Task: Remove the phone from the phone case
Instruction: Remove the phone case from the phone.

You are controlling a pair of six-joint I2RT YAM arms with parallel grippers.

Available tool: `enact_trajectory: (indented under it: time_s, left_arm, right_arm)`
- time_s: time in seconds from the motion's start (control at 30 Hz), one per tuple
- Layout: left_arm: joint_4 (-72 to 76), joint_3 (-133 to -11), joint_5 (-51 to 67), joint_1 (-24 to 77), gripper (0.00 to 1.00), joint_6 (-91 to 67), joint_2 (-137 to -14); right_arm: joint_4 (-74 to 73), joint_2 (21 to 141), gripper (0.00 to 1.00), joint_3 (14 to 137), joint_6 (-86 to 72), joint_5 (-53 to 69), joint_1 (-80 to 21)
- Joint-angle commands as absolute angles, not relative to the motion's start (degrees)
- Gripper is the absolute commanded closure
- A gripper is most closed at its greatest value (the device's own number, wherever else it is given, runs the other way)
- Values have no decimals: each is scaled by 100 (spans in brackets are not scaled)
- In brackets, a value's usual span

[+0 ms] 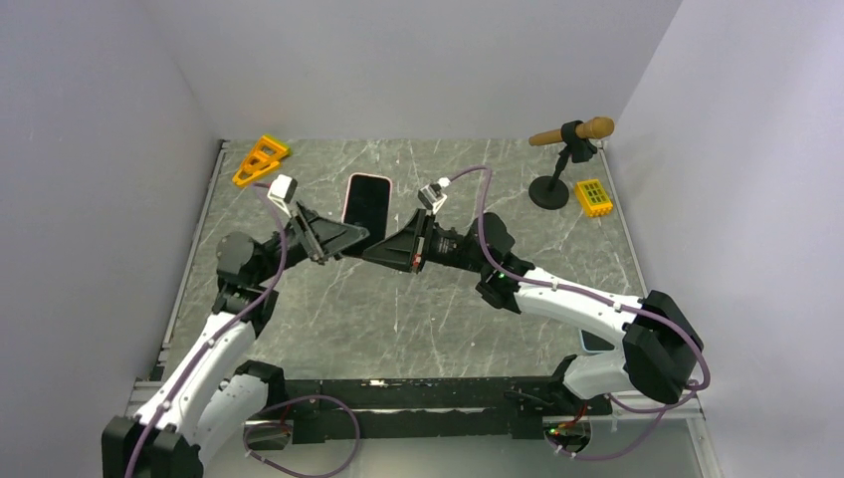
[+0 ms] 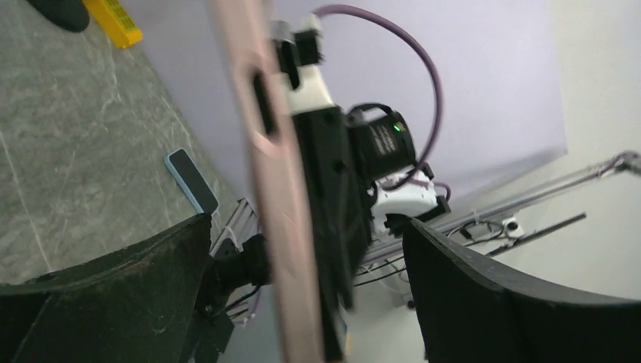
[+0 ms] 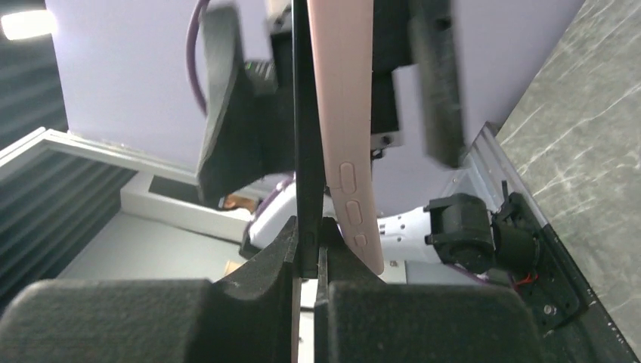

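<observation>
Near edge: a second handset with a blue rim point(image 2: 191, 180) lies flat on the table point(image 1: 398, 319), close by the right arm's base and well apart from the work.

Mid-table: both arms meet above the marble-patterned surface.
- Right gripper point(image 3: 306, 234): clenched. Its fingers pinch the thin dark edge of the phone point(image 3: 302, 136), which is held off the table.
- In my right wrist view the pink phone case point(image 3: 344, 113) runs along the phone's right side, side buttons showing. Its rounded lower corner ends just beside the fingers, outside the pinch.
- I cannot tell how much of the phone sits in the case.
- Left gripper point(image 2: 306, 223): released, fingers point(image 2: 514, 302) spread wide to either side of the case edge. I see a gap on both sides in the left wrist view, with no contact visible.
- From overhead the phone's dark screen faces up toward the camera, tilted, between the two grippers.

Far side:
- An orange triangular frame point(image 1: 261, 159) sits at the far left corner.
- A microphone on a small round stand point(image 1: 567, 139) stands at the far right.
- A yellow block point(image 1: 594, 196) lies just beside the stand.
</observation>
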State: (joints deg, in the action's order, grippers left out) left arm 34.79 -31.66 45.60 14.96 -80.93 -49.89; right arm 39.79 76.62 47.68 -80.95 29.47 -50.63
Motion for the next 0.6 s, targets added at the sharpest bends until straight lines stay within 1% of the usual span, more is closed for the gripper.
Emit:
enact_trajectory:
  time_s: [0.0, 0.2, 0.3, 0.37, 0.47, 0.57]
  left_arm:
    - [3134, -3204, 5182, 1198, 1, -7086, -4215]
    - [1063, -3646, 4706, 1169, 1, -5464, -3330]
    - [-58, -3941, 4434, 1169, 1, -4827, -3173]
    - [-233, -3889, 4427, 1169, 7, -4850, -3157]
    - [387, -3586, 4591, 1170, 26, -5345, -3190]
    - [902, -3434, 4714, 1169, 40, -5640, -3237]
  right_arm:
    - [4940, 7387, 100, 4773, -8378, 2640, -4910]
    - [4906, 7379, 100, 4843, -8410, 2661, -4888]
    - [5023, 7393, 100, 4848, -8495, 2659, -4887]
    - [5000, 7402, 100, 4898, -8476, 2663, -4890]
    - [4998, 7423, 100, 4945, -8460, 2661, -4887]
    - [5057, 7439, 100, 4972, -8496, 2672, -4887]
